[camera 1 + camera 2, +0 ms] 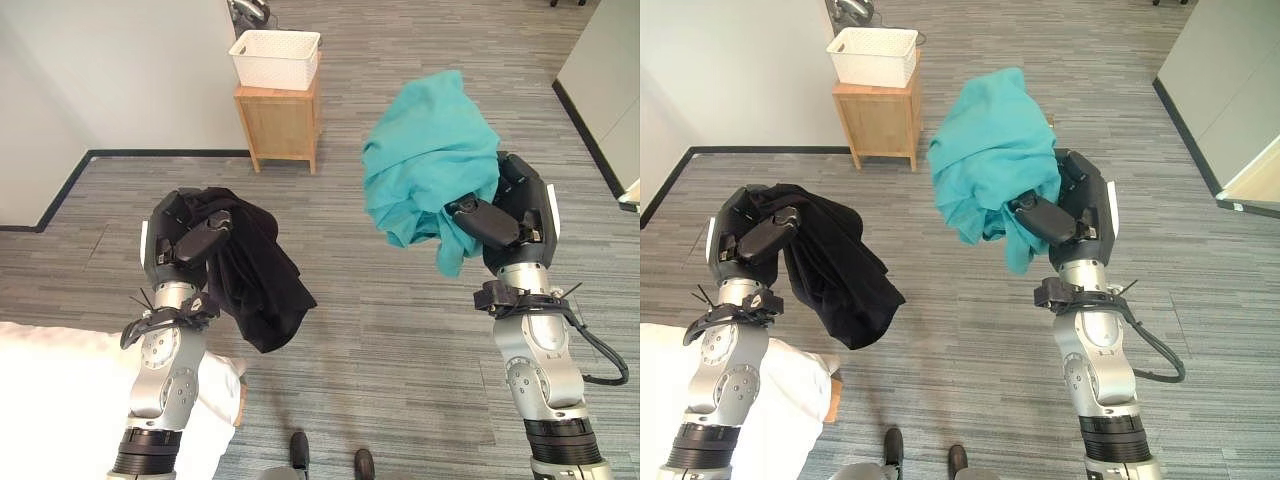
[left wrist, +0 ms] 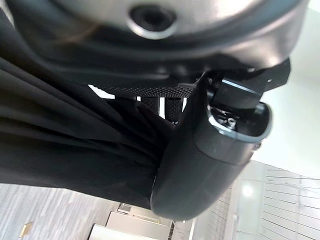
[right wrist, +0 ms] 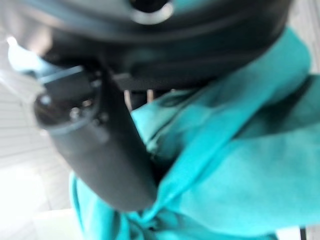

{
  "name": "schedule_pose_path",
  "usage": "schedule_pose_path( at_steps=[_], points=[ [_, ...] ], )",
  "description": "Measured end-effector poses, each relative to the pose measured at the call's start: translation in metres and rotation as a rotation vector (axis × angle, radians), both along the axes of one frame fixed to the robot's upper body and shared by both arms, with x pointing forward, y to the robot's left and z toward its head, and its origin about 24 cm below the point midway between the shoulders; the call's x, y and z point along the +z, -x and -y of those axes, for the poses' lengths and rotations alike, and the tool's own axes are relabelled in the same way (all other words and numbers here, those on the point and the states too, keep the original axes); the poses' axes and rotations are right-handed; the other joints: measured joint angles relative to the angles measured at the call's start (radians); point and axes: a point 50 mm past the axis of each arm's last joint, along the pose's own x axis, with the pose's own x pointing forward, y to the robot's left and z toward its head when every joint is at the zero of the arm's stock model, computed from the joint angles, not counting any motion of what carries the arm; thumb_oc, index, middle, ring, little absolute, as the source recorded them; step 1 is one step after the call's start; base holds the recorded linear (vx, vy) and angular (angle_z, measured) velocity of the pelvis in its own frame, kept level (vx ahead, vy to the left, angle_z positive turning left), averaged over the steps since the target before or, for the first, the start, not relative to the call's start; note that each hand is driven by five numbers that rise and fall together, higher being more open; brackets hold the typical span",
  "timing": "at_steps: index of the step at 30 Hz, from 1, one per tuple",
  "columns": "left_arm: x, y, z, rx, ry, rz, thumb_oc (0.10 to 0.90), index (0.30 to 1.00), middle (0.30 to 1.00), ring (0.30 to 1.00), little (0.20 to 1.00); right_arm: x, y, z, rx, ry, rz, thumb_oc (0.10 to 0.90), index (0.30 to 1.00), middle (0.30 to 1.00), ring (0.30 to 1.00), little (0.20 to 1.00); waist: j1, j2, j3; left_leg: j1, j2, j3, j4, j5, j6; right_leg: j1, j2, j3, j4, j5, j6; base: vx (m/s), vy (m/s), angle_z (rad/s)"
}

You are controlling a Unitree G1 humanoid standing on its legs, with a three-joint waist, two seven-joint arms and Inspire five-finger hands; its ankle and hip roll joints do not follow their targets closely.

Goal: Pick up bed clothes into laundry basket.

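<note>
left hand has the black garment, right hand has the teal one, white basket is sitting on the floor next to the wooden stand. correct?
Not quite. The white basket sits on top of the wooden stand, not on the floor beside it; the left eye view shows this. The rest holds: the left hand is closed on the black garment and the right hand on the teal garment.

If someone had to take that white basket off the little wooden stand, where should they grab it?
Probably by the rim, coming from above. The white basket sits upright on top of the wooden stand with its open mouth facing up, so both long edges are exposed. Its sides flare outward, which makes the rim the easier hold. Both hands are busy: left hand grips black clothing, right hand teal clothing.
</note>
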Motion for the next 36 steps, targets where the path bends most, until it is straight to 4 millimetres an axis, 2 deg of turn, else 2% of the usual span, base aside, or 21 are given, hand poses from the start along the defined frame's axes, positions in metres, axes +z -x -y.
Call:
schedule_pose_path(
  at_steps=[7, 10, 13, 16, 18, 21, 23, 24, 25, 26, 27, 28, 29, 31, 32, 34, 36],
  points=[
    [-0.006, 0.008, -0.013, 0.055, 0.006, -0.020, 0.400, 0.300, 0.300, 0.300, 0.300, -0.024, 0.011, 0.011, -0.067, 0.029, -0.086, 0.400, 0.300, 0.300, 0.300, 0.300, -0.004, -0.010, 0.000, -0.010, 0.000, 0.007, 0.000, -0.002, 0.002, -0.018, -0.001, 0.009, 0.005, -0.001, 0.001, -0.01, 0.024, -0.03],
    [-0.010, 0.017, -0.027, 0.135, -0.020, -0.040, 0.400, 0.300, 0.300, 0.300, 0.300, -0.051, 0.024, 0.023, -0.138, 0.003, -0.180, 0.400, 0.300, 0.300, 0.300, 0.300, -0.015, -0.021, -0.001, -0.016, 0.000, 0.022, 0.000, -0.007, 0.004, -0.030, -0.001, 0.022, 0.007, -0.002, 0.003, 0.08, 0.046, -0.14],
    [-0.023, 0.034, -0.043, 0.208, -0.016, -0.087, 0.400, 0.300, 0.300, 0.300, 0.300, -0.075, 0.045, 0.038, -0.228, -0.034, -0.272, 0.400, 0.300, 0.300, 0.300, 0.300, -0.021, -0.027, -0.001, -0.016, 0.001, 0.048, 0.000, -0.015, 0.005, -0.040, -0.003, 0.044, 0.007, -0.002, 0.003, 0.07, 0.053, -0.24],
    [-0.031, 0.048, -0.058, 0.285, -0.011, -0.126, 0.400, 0.300, 0.300, 0.300, 0.300, -0.090, 0.057, 0.053, -0.298, -0.045, -0.341, 0.400, 0.300, 0.300, 0.300, 0.300, -0.027, -0.036, -0.001, -0.024, 0.005, 0.070, 0.000, -0.018, 0.006, -0.057, -0.002, 0.064, 0.008, -0.001, 0.003, 0.03, 0.041, -0.22],
    [-0.032, 0.050, -0.060, 0.312, 0.001, -0.131, 0.400, 0.300, 0.300, 0.300, 0.300, -0.093, 0.059, 0.059, -0.341, -0.059, -0.356, 0.400, 0.300, 0.300, 0.300, 0.300, -0.033, -0.040, 0.000, -0.032, 0.008, 0.082, 0.000, -0.019, 0.006, -0.071, 0.000, 0.074, 0.011, 0.000, 0.004, 0.07, 0.077, -0.23],
    [-0.031, 0.050, -0.060, 0.313, 0.003, -0.127, 0.400, 0.300, 0.300, 0.300, 0.300, -0.089, 0.054, 0.056, -0.326, -0.056, -0.337, 0.400, 0.300, 0.300, 0.300, 0.300, -0.037, -0.040, 0.000, -0.031, 0.010, 0.104, 0.000, -0.027, 0.012, -0.087, 0.002, 0.091, 0.027, -0.004, 0.009, 0.11, 0.114, -0.21],
    [-0.030, 0.047, -0.058, 0.304, 0.004, -0.119, 0.400, 0.300, 0.300, 0.300, 0.300, -0.085, 0.048, 0.051, -0.306, -0.055, -0.318, 0.400, 0.300, 0.300, 0.300, 0.300, -0.038, -0.034, 0.002, -0.027, 0.011, 0.112, 0.000, -0.032, 0.019, -0.123, 0.016, 0.083, 0.104, -0.010, 0.025, 0.06, 0.151, -0.31],
    [-0.028, 0.046, -0.057, 0.301, 0.004, -0.112, 0.400, 0.300, 0.300, 0.300, 0.300, -0.083, 0.044, 0.047, -0.286, -0.053, -0.307, 0.400, 0.300, 0.300, 0.300, 0.300, -0.032, -0.027, 0.006, -0.017, 0.021, 0.121, 0.000, -0.044, 0.030, -0.164, 0.029, 0.066, 0.193, -0.026, 0.050, 0.14, 0.189, -0.50],
    [-0.027, 0.041, -0.056, 0.294, 0.006, -0.108, 0.400, 0.300, 0.300, 0.300, 0.300, -0.079, 0.041, 0.043, -0.268, -0.048, -0.293, 0.400, 0.300, 0.300, 0.300, 0.300, -0.026, -0.017, 0.025, 0.005, 0.038, 0.119, 0.000, -0.044, 0.039, -0.218, 0.035, 0.053, 0.333, -0.060, 0.092, 0.11, 0.124, -0.38],
    [-0.026, 0.037, -0.052, 0.275, 0.006, -0.105, 0.400, 0.300, 0.300, 0.300, 0.300, -0.078, 0.039, 0.040, -0.250, -0.045, -0.285, 0.400, 0.300, 0.300, 0.300, 0.300, -0.039, -0.005, 0.034, 0.029, 0.039, 0.112, 0.000, -0.068, 0.051, -0.291, 0.029, 0.028, 0.501, -0.085, 0.126, 0.25, 0.131, -0.13],
    [-0.026, 0.036, -0.050, 0.265, 0.001, -0.103, 0.400, 0.300, 0.300, 0.300, 0.300, -0.077, 0.039, 0.037, -0.235, -0.039, -0.281, 0.400, 0.300, 0.300, 0.300, 0.300, -0.044, -0.008, 0.032, 0.037, 0.031, 0.119, 0.000, -0.069, 0.052, -0.339, 0.003, -0.003, 0.609, -0.102, 0.135, 0.16, 0.043, 0.03],
    [-0.025, 0.035, -0.048, 0.252, -0.007, -0.100, 0.400, 0.300, 0.300, 0.300, 0.300, -0.076, 0.038, 0.035, -0.221, -0.030, -0.277, 0.400, 0.300, 0.300, 0.300, 0.300, -0.047, -0.008, 0.032, 0.046, 0.018, 0.121, 0.000, -0.078, 0.061, -0.367, -0.030, -0.025, 0.647, -0.097, 0.136, 0.26, 0.036, -0.17],
    [-0.024, 0.034, -0.047, 0.251, -0.022, -0.093, 0.400, 0.300, 0.300, 0.300, 0.300, -0.074, 0.036, 0.031, -0.206, -0.028, -0.264, 0.400, 0.300, 0.300, 0.300, 0.300, -0.044, -0.007, 0.032, 0.052, 0.003, 0.125, 0.003, -0.091, 0.073, -0.418, -0.080, -0.064, 0.685, -0.110, 0.120, 0.38, -0.090, -0.12],
    [-0.022, 0.032, -0.045, 0.246, -0.027, -0.082, 0.400, 0.300, 0.300, 0.300, 0.300, -0.074, 0.038, 0.029, -0.193, -0.023, -0.261, 0.400, 0.300, 0.300, 0.300, 0.300, -0.055, 0.020, 0.046, 0.052, 0.004, 0.115, 0.010, -0.101, 0.071, -0.475, -0.118, -0.077, 0.658, -0.114, 0.114, 0.39, -0.104, 0.06],
    [-0.019, 0.031, -0.046, 0.250, -0.025, -0.069, 0.400, 0.300, 0.300, 0.300, 0.300, -0.076, 0.040, 0.029, -0.187, -0.019, -0.269, 0.400, 0.300, 0.300, 0.300, 0.300, -0.065, 0.026, 0.048, 0.046, 0.006, 0.098, 0.022, -0.112, 0.060, -0.494, -0.130, -0.075, 0.564, -0.111, 0.115, 0.31, -0.111, 0.32],
    [-0.016, 0.030, -0.046, 0.253, -0.027, -0.048, 0.400, 0.300, 0.300, 0.300, 0.300, -0.082, 0.046, 0.031, -0.195, -0.019, -0.293, 0.400, 0.300, 0.300, 0.300, 0.300, -0.079, 0.017, 0.043, 0.055, 0.008, 0.078, 0.036, -0.138, 0.041, -0.519, -0.151, -0.079, 0.375, -0.073, 0.114, 0.47, -0.197, 0.38],
    [-0.016, 0.030, -0.047, 0.254, -0.027, -0.048, 0.400, 0.300, 0.300, 0.300, 0.300, -0.084, 0.048, 0.033, -0.203, -0.021, -0.301, 0.400, 0.300, 0.300, 0.300, 0.300, -0.084, 0.008, 0.038, 0.069, 0.009, 0.070, 0.042, -0.157, 0.024, -0.518, -0.157, -0.084, 0.291, -0.049, 0.114, 0.46, -0.241, 0.30]
  ],
)
